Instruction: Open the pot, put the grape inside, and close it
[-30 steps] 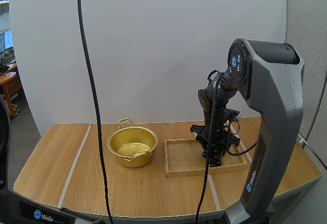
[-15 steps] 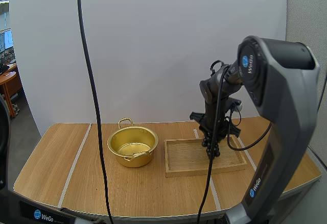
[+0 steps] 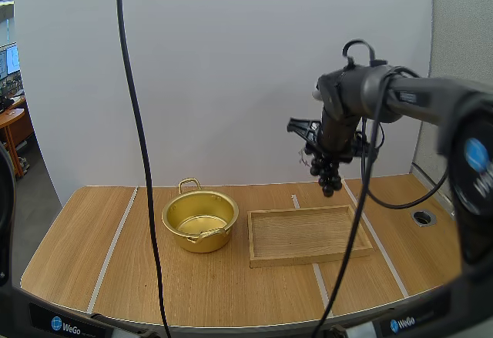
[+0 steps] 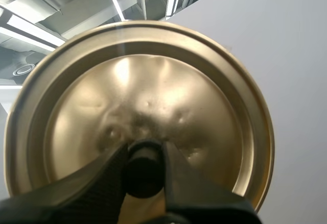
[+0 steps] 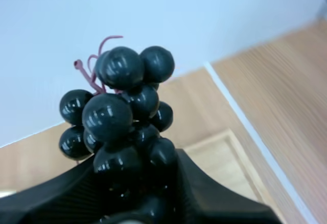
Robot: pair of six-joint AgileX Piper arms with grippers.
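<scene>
Right of centre in the high view, the right gripper nips the grape bunch above the tray, well apart from the open pot at lower left, while the left gripper is clamped on the knob of the lid; swinging could shake the bunch loose

High camera looks forward and down across the tabletop. Left wrist camera sits close against the lid. Right wrist camera, close behind the grapes, shares the tray with the high view.

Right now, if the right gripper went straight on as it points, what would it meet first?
The right gripper, holding the grapes, points down: probably the wooden tray first; depth unclear, perhaps the table.
</scene>
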